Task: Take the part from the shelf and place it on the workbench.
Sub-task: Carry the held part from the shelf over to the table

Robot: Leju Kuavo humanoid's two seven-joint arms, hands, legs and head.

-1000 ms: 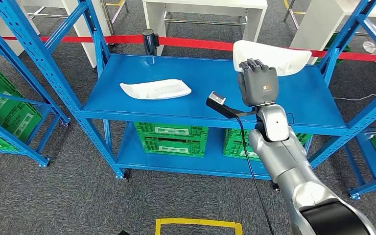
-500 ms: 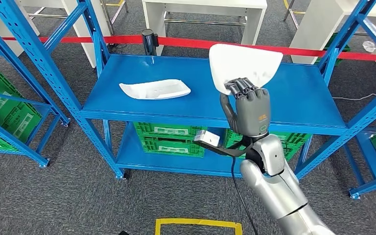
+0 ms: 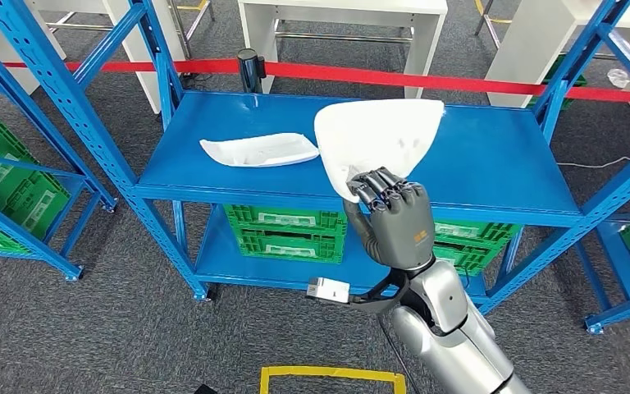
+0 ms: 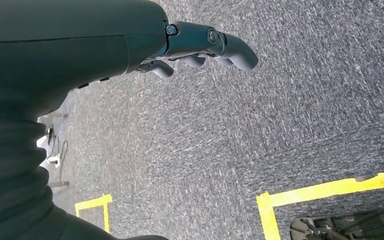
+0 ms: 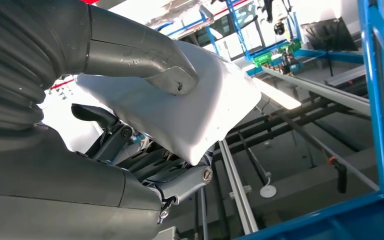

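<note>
The right robot hand (image 3: 390,215) grips the white moulded part (image 3: 377,135), which has come off the blue shelf (image 3: 492,156) and now rides tilted, nearer the robot. The left robot hand (image 4: 200,47) hangs at the side, empty, fingers loosely curled. You may judge pickup complete; carrying to the worktop remains.

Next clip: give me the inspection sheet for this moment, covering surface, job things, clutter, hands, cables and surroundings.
Surface: blue shelf, top level bare apart from one part.
Job's things: white part held up in front of the shelf; second white part lying on the top level.
Clutter: green crates on the lower level.
Hands: right hand grips the white part's lower edge; left hand hangs over the carpet, holding nothing.
Cables: black cable runs beside the right forearm.
Surroundings: red barrier tape, white tables behind, yellow floor marking.
</note>
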